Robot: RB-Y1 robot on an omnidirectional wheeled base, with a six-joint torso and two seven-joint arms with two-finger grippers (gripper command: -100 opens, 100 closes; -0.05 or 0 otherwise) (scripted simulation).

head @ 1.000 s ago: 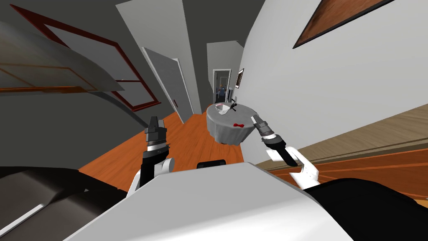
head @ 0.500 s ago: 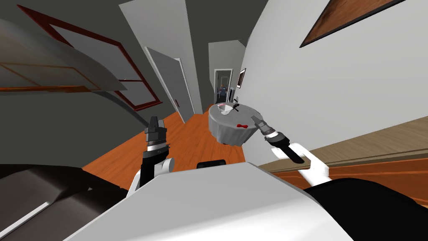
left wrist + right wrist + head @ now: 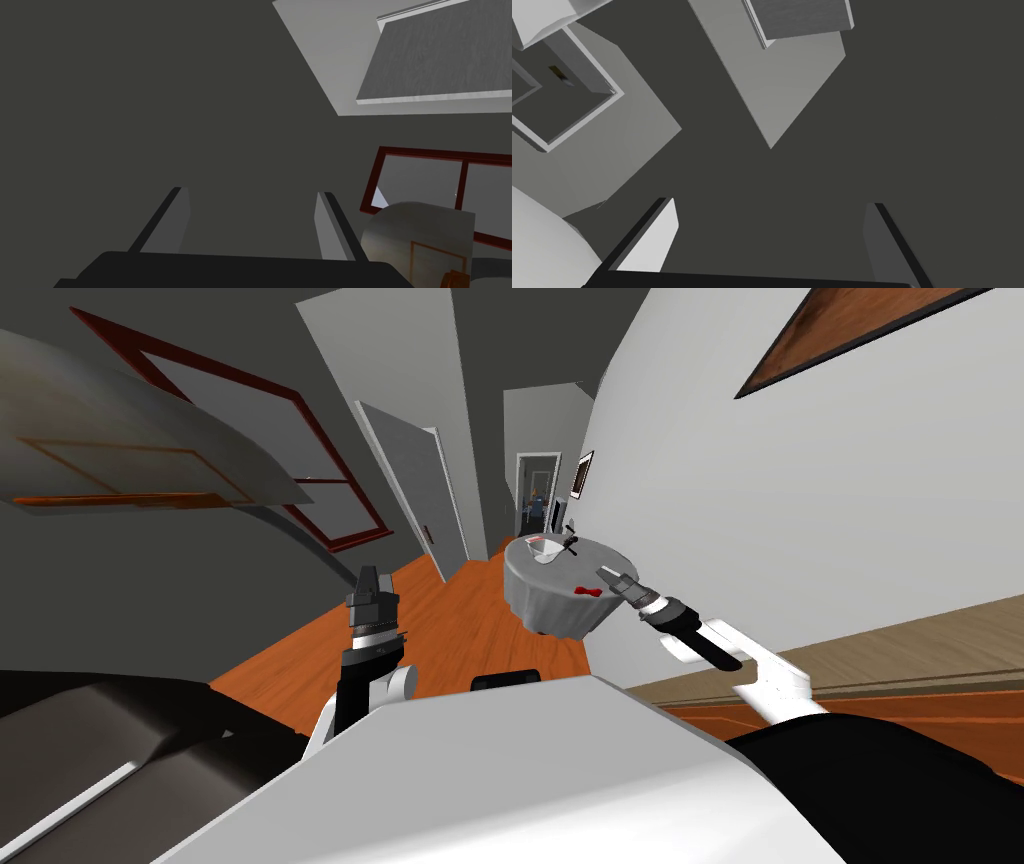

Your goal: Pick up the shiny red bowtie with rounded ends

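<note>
One red bowtie (image 3: 588,590), one white bowl (image 3: 544,551) and one small black object (image 3: 570,546) share one round, grey-draped table (image 3: 550,606). There are two grippers, left (image 3: 367,575) and right (image 3: 605,576), each with two fingers. The room has one grey door (image 3: 410,498), one red-framed window (image 3: 250,438) and two wall frames (image 3: 583,474).

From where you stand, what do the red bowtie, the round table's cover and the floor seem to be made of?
The red bowtie looks plain red; it is too small to tell material or shine. The table cover is probably matte grey cloth, since it hangs in folds over the round edge. The floor is probably wood: orange-brown with plank lines.
</note>
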